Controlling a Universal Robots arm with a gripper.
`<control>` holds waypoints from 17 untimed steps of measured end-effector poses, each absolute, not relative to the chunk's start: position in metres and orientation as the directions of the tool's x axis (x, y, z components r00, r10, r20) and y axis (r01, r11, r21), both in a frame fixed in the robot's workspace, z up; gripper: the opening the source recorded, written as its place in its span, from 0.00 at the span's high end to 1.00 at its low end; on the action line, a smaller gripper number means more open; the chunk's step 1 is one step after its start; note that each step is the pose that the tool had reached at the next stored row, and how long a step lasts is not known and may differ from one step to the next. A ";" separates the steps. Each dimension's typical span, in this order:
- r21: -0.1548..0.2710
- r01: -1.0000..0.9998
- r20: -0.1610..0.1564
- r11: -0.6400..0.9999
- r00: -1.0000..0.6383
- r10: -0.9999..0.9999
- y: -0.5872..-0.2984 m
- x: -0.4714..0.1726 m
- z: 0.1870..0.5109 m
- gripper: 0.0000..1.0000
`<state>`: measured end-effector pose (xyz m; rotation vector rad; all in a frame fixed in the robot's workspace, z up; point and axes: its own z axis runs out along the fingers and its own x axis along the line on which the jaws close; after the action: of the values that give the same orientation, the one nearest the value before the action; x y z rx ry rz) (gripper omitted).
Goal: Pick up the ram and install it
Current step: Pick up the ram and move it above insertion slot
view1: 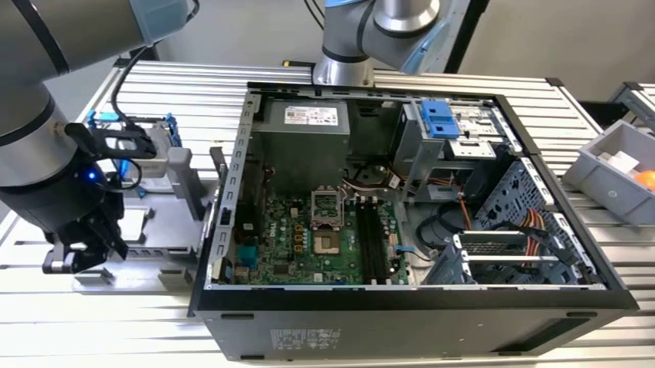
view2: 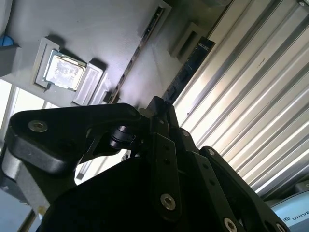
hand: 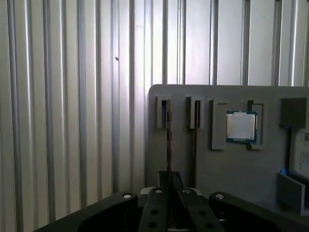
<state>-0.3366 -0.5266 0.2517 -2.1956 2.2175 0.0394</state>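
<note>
Ribbed aluminium table [view1: 184, 84] carries the whole station. At the exterior view's left, the arm points its gripper [view1: 77, 257] down at a grey holder plate [hand: 222, 169]. The plate stores sticks on edge in slots, so that the fingers can reach both faces. It holds the ram's slot, a second stick [hand: 194, 133] just beside it, then a processor [hand: 241, 126] lying flat in a pocket. In the first wrist view the ram's edge runs straight between the fingers [hand: 162, 183], which stand drawn together on it. I judge this a grasp, with the stick already lifted from its slot. At centre, the computer case [view1: 409, 330] lies on its side, lid off, exposing the motherboard [view1: 307, 245] and its black slots [view1: 370, 238] from above. At the exterior view's right stands a grey bin [view1: 603, 165].
</note>
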 end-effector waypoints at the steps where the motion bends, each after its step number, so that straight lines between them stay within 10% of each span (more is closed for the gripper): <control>1: 0.003 -1.000 -0.033 0.010 -0.010 -0.999 -0.527 -0.337 0.252 1.00; 17: 0.003 -1.000 -0.033 0.011 -0.011 -0.999 -0.527 -0.337 0.266 1.00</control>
<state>-0.3367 -0.5266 0.2661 -2.1940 2.2190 0.0394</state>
